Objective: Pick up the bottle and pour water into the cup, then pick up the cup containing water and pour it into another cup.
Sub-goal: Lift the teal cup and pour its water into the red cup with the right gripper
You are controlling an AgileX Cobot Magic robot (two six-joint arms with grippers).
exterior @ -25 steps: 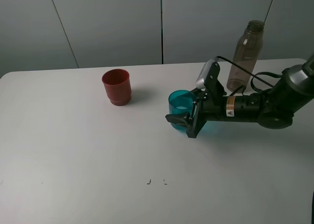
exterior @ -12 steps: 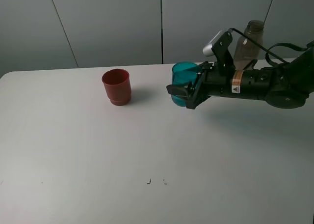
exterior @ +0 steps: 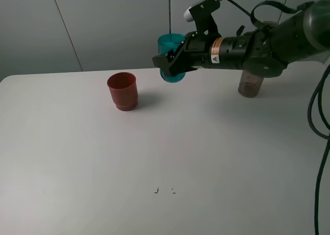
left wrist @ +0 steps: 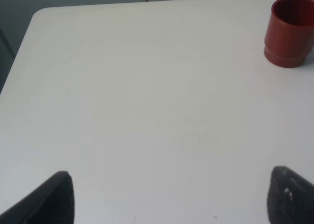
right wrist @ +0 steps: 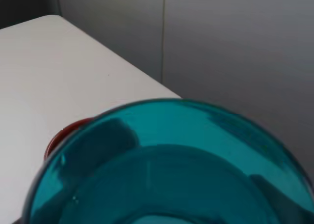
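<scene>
Right fingers (exterior: 161, 61) are closed on the cup (exterior: 170, 42) and hold it upright in the air, higher than another cup (exterior: 122, 91) and to its side, not over it. Left fingers (left wrist: 55, 199) stand wide apart, empty. If the tilt begins here, I think water would fall on the counter (exterior: 154, 142); the smooth cup may also slip. The bottle (exterior: 251, 84) stands behind the arm.

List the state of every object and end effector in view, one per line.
teal tumbler: upright, held in the air.
right end effector: shut on the teal tumbler.
red cup: upright on the table, untouched.
grey-brown bottle: standing on the table, top hidden by the right arm.
left end effector: open, empty.
</scene>
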